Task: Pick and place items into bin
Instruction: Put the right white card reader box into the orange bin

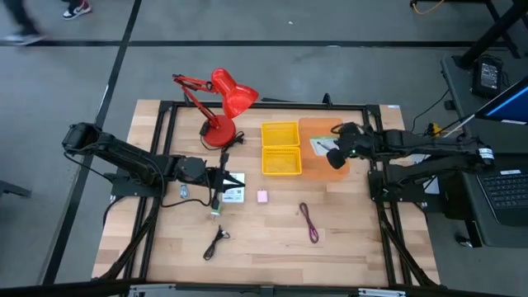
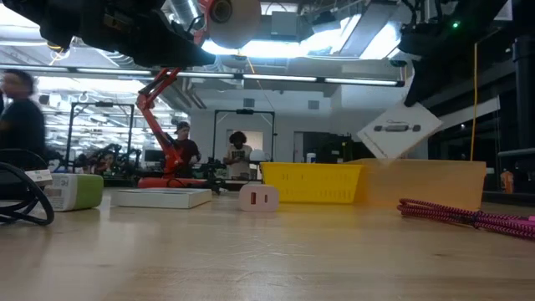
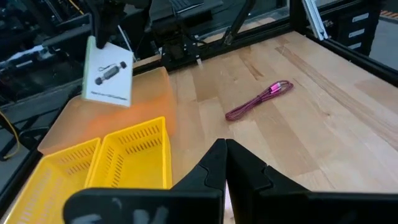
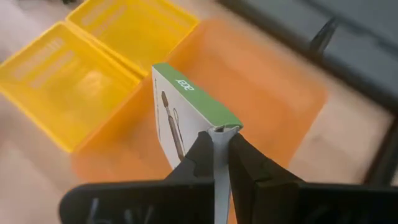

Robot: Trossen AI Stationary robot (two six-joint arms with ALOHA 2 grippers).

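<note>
Near the front of the desk (image 1: pixel 272 247) the wood lies bare around a black cord (image 1: pixel 216 242) and a maroon cord (image 1: pixel 309 222), which are well apart. Farther in, a tiny pink block (image 1: pixel 262 196) sits between them, beside one white printed packet (image 1: pixel 233 188). The left claw (image 1: pixel 216 183) hovers at that packet with its fingers pressed together and holding nothing. Behind stand two yellow baskets (image 1: pixel 280 149), touching an orange bin (image 1: pixel 320 130) near the far edge. The right claw (image 1: pixel 335 153) is clamped on a white packet with a green edge (image 4: pixel 177 112), tilted above the bin. The low view alone shows it clear of the bin's rim (image 2: pixel 435 165). A red lamp (image 1: pixel 223 103) stands at the back left.
</note>
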